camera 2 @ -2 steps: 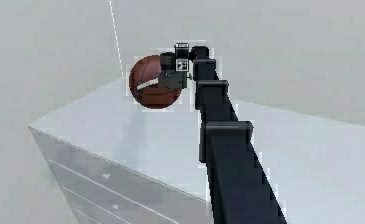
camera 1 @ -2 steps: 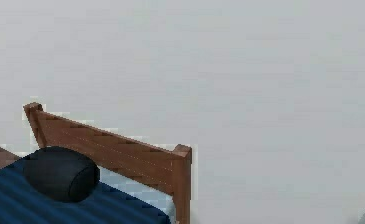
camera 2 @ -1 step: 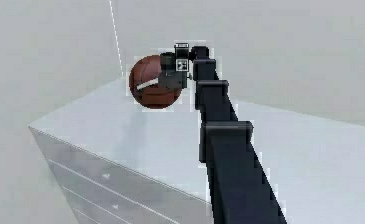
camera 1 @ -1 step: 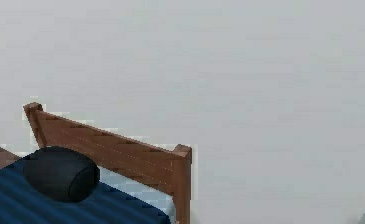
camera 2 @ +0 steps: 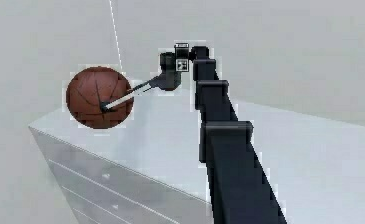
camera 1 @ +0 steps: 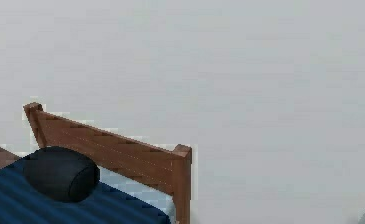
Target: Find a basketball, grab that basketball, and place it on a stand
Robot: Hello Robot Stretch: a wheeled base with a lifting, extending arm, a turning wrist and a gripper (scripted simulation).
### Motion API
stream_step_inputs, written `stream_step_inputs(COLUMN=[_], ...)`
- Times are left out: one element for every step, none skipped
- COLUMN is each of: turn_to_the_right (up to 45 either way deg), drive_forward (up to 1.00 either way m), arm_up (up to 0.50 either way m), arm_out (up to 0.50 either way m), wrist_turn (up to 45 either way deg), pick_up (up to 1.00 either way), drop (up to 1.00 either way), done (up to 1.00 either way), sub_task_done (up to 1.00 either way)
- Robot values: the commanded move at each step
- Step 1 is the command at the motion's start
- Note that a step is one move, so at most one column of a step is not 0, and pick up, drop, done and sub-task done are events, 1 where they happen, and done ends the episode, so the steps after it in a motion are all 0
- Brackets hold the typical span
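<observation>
Arm (camera 2: 230, 150), a dark square bar, is nearest the camera in the arm side view. It rises from the bottom edge right of centre and runs up to two white marker squares (camera 2: 180, 62) at upper centre. The hand (camera 2: 110, 103) sits left of the markers, its thin fingers (camera 2: 140, 92) slanting down-left.

The basketball (camera 2: 88, 85), orange-brown with dark seams, is at left-centre of the frame, and the fingertips reach across its middle. The ball therefore lies left of and slightly below the hand's body, along the line of the fingers.

The ball's lower edge meets the top of a white dresser (camera 2: 140, 150) at the far left corner, so it is unclear whether it rests there or hangs clear. Whether the hand holds the ball cannot be told.

Forward view, lower left: a bed with a wooden headboard (camera 1: 110, 150), a dark pillow (camera 1: 62, 170) and a blue striped cover (camera 1: 50, 205), with plain pale wall (camera 1: 240, 70) behind.

Judgement: this is the grasp stage or just after it. The next move depends on the ball staying in line with the fingers and lifting straight up off the dresser top.
</observation>
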Motion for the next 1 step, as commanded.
stream_step_inputs(turn_to_the_right=[0.0], drive_forward=[0.0], arm_up=[0.0], arm_out=[0.0], wrist_turn=[-45.0], pick_up=[0.0], drop=[0.0], done=[0.0], sub_task_done=[0.0])
